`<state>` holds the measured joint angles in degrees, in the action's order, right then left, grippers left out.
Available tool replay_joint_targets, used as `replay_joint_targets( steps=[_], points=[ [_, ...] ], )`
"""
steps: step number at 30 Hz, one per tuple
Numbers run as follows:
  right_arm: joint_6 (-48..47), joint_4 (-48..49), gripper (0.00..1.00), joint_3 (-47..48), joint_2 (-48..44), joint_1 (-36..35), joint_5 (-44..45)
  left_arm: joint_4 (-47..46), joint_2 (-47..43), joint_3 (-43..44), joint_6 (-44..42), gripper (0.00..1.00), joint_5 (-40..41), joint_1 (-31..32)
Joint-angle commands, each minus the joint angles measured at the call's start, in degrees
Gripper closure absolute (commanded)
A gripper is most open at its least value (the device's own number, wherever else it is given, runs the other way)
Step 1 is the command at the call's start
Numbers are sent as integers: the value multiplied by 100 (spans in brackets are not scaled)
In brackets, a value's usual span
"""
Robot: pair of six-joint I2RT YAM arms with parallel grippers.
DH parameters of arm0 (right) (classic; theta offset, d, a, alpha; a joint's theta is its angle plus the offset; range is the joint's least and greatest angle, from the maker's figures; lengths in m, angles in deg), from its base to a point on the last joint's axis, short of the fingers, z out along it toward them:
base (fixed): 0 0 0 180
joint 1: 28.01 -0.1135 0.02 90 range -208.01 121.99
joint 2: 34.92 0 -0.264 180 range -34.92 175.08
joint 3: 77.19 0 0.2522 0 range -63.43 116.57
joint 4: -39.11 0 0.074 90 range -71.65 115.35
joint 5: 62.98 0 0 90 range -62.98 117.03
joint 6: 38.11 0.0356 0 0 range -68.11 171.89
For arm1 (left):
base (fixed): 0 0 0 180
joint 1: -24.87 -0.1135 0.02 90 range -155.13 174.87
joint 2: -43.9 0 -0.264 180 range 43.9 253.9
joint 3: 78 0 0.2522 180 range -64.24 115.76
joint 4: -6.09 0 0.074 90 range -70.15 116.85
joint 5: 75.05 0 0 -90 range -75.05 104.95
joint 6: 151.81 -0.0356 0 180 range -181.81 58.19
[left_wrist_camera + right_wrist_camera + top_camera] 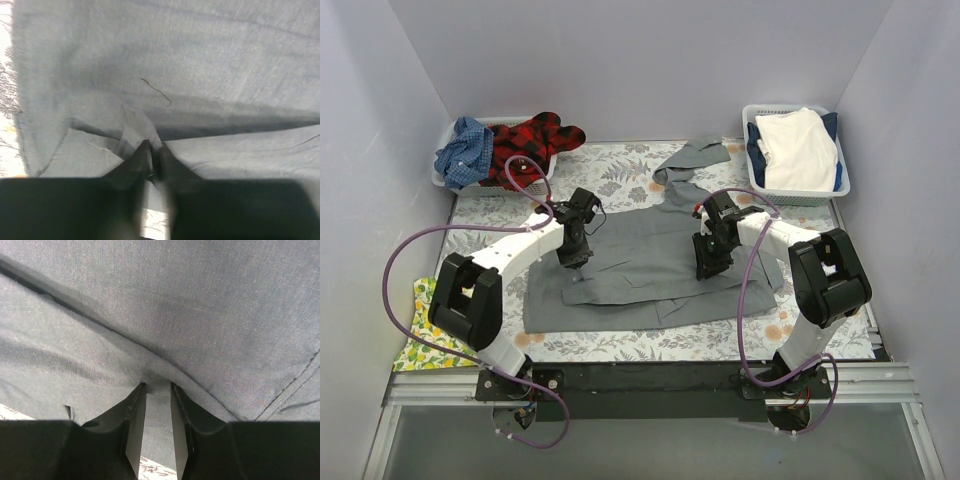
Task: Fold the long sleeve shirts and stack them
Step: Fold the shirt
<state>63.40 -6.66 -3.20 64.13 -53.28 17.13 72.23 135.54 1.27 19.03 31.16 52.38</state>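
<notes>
A large mid-grey long sleeve shirt (640,262) lies spread on the middle of the table, one sleeve trailing toward the back (695,155). My left gripper (573,262) is raised over its left part and is shut on a small pinched ridge of the grey cloth (200,60), its jaws (154,147) close together. My right gripper (708,268) sits on the shirt's right part, and a thick fold of grey fabric (200,300) is held between its jaws (157,387). A blue checked shirt (465,150) and a red-black plaid shirt (535,135) lie bunched in the back-left basket (442,180).
A white basket (842,178) at the back right holds a white cloth (800,150) over something blue. A yellow lemon-print cloth (420,335) hangs at the table's front-left corner. The fern-print cover (620,345) shows around the shirt. Grey walls enclose three sides.
</notes>
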Motion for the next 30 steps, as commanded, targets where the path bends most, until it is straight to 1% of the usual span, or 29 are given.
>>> replay_joint_targets(
  steps=[1,2,3,5,6,9,10,11,12,13,16,19,22,24,28,30],
  points=[
    [-8,-139,66,147,36,32,303,430,-182,163,63,69,594,0],
    [1,-139,66,147,36,32,303,474,-77,137,116,49,655,0],
    [1,-130,66,147,45,32,303,544,-32,111,177,38,717,0],
    [9,-130,66,147,36,32,330,694,73,163,248,34,909,0],
    [18,-130,66,147,27,32,339,729,74,207,257,29,963,0],
    [71,-148,66,147,10,32,400,581,-66,383,91,28,762,0],
    [80,-148,66,147,1,32,470,389,-119,400,-14,27,639,0],
    [106,-182,66,147,1,32,523,265,-163,401,-120,26,473,0],
    [167,-192,66,147,18,40,575,133,-190,322,-295,26,106,0],
    [194,-200,66,147,18,49,637,115,-146,287,-244,26,41,9],
    [238,-218,66,147,45,93,655,176,-32,-82,-60,26,84,9],
    [238,-209,66,147,53,93,629,10,-119,-459,11,27,41,9],
    [238,-209,66,130,36,102,629,-245,-181,-627,-7,28,-117,9],
    [247,-209,66,130,45,102,637,-229,-59,-663,20,29,-127,9],
    [238,-218,66,121,18,93,646,-35,214,-830,90,26,172,9],
    [238,-227,66,130,18,102,646,-44,136,-848,125,24,234,9]
  ],
)
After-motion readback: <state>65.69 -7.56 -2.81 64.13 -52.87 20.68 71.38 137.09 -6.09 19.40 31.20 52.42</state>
